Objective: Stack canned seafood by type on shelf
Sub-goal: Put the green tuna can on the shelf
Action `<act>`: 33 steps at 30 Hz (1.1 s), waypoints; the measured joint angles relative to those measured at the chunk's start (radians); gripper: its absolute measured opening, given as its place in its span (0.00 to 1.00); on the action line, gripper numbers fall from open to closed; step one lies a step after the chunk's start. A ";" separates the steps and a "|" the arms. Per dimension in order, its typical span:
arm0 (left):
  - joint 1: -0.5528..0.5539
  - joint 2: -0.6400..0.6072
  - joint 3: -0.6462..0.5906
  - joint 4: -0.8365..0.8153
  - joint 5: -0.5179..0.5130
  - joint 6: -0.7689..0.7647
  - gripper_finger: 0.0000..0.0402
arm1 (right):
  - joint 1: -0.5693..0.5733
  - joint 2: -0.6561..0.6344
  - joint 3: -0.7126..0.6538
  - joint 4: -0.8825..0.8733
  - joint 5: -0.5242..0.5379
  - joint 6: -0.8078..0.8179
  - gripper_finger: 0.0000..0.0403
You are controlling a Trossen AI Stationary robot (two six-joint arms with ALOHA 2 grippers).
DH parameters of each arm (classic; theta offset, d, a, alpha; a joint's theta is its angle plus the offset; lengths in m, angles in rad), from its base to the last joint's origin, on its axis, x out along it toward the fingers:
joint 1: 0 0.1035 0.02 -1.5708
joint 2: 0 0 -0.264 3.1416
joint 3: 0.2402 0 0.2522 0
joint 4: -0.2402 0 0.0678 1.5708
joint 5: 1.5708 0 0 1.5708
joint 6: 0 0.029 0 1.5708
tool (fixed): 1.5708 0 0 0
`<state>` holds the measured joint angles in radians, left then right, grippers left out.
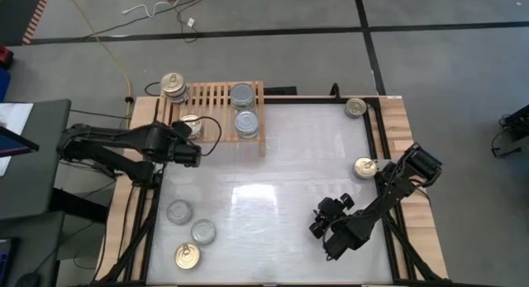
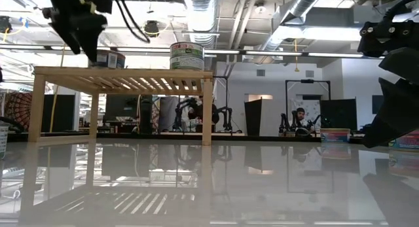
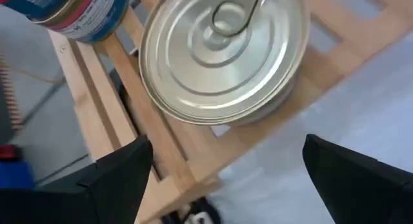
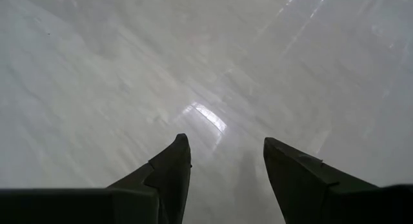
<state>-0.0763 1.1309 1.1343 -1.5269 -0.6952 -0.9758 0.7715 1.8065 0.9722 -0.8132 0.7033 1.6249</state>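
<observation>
Pull-tab can sits on the slatted wooden shelf at about ten o'clock, freed beneath the left gripper, fingers spread wide, probably to begin a gold-top row, while the right gripper idles empty, fingers apart, at five o'clock.

Grey concrete floor lay around table, crossed by dark tape lines. Yellow cable trailed across floor toward 10 o'clock; white cord lay near 12 o'clock. Dark desk stood at 9 o'clock. Low view showed open ceiling with silver ducts, pipes and bright strip lights. White back wall rose at far end. Person sat at distant workstation.
</observation>
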 joint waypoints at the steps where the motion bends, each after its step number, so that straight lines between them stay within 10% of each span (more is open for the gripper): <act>1: -0.010 -0.014 0.008 0.005 0.000 -0.015 0.96 | 0.000 0.000 0.000 0.000 0.000 0.000 0.55; 12: -0.350 -0.071 -0.025 0.538 0.037 0.038 0.96 | 0.000 0.000 0.000 0.010 0.000 -0.003 0.55; 21: -0.600 0.229 -0.030 0.721 -0.068 -0.063 0.96 | 0.001 0.000 0.000 0.008 0.001 -0.034 0.55; 33: -0.640 0.576 -0.030 0.927 -0.082 -0.125 0.96 | -0.128 -0.015 0.000 -0.103 -0.096 -0.071 0.52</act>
<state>-0.7162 1.7065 1.1042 -0.5995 -0.7775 -1.1003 0.6433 1.7916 0.9722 -0.9166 0.6077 1.5536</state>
